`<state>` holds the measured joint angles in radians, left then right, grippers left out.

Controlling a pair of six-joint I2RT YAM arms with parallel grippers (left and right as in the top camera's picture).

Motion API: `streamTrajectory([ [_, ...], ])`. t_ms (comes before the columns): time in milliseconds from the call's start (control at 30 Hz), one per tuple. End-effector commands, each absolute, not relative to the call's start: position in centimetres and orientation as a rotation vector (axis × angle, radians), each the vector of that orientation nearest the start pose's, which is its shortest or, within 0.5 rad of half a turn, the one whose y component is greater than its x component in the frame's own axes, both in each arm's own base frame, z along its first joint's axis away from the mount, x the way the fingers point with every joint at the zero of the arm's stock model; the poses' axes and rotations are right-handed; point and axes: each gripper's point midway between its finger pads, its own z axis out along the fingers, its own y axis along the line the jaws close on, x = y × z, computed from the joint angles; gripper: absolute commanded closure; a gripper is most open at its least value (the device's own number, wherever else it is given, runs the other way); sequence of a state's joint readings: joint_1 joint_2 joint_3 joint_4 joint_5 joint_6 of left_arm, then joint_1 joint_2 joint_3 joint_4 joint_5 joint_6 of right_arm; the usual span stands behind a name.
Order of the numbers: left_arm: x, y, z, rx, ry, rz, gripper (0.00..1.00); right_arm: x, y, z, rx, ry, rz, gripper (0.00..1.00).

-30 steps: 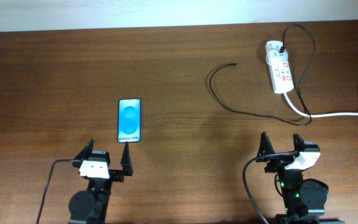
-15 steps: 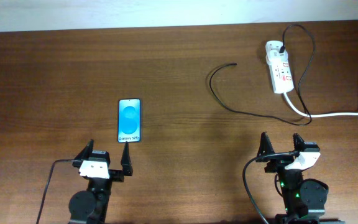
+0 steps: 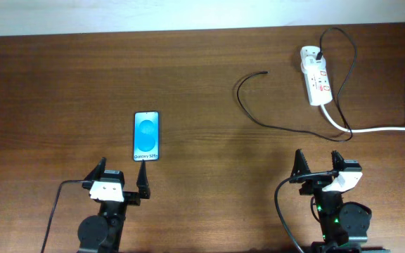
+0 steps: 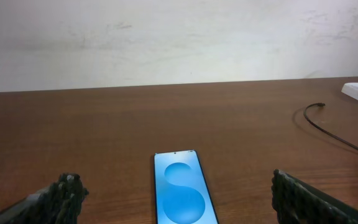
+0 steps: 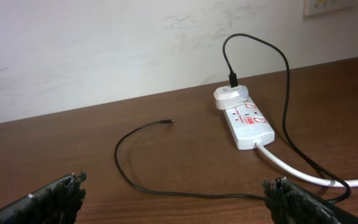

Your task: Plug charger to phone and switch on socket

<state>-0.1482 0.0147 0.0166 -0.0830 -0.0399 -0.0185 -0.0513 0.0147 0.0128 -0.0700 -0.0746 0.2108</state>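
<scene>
The phone (image 3: 146, 135) lies flat on the table with its blue screen up, just beyond my open, empty left gripper (image 3: 123, 176); it also shows in the left wrist view (image 4: 182, 196). The socket (image 3: 315, 83) lies at the far right with the charger plugged in at its far end. The charger (image 3: 276, 126) is a thin black cable curving across the table to a free plug tip (image 3: 264, 72). The right wrist view shows the socket (image 5: 246, 120), the cable (image 5: 123, 171) and its tip (image 5: 169, 121). My right gripper (image 3: 320, 165) is open and empty, near the table's front edge.
The socket's thick white cord (image 3: 378, 128) runs right from the socket and off the table's right side. A pale wall stands behind the table's far edge (image 4: 166, 43).
</scene>
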Motion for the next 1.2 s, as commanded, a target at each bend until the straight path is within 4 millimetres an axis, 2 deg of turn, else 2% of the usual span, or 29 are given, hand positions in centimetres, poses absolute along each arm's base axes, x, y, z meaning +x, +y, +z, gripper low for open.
streamTrajectory([
  [0,24.4,-3.0,15.7,0.092,1.647,-0.086,0.01,24.6,0.0,15.8,0.166,1.635,0.186,0.02],
  [833,24.4,-3.2,15.6,0.067,1.652,-0.133,0.01,24.6,0.0,15.8,0.167,1.635,0.185,0.02],
  [967,23.8,-3.1,15.3,0.038,1.735,-0.155,0.01,24.6,0.0,15.8,0.166,1.635,0.186,0.02],
  [1033,23.4,-3.1,15.8,0.039,1.771,-0.152,0.01,24.6,0.0,15.8,0.167,1.635,0.185,0.02],
  [1167,22.7,-3.0,18.5,0.04,1.799,-0.149,0.01,24.6,0.0,15.8,0.166,1.635,0.186,0.02],
])
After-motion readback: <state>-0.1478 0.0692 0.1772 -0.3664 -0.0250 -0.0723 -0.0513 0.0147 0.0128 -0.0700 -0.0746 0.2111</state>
